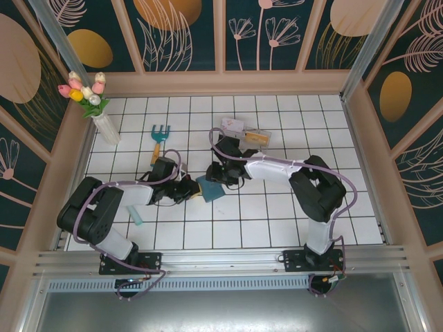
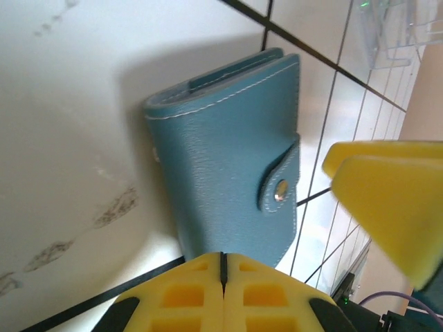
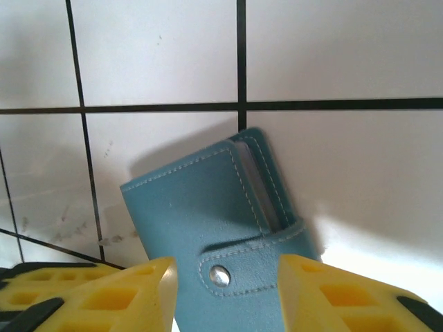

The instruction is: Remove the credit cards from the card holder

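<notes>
**Teal card holder (image 1: 210, 188) seen snapped shut**

The card holder is held up at a tilt above the middle of the white-tiled tabletop (image 1: 277, 228), with its snap tab fastened. The left gripper (image 2: 223, 263) is pressed fully closed, finger to finger, just at the holder's edge. The right gripper (image 3: 225, 290) is held partly open, its yellow fingers (image 3: 332, 290) set either side of the tab end.
</notes>
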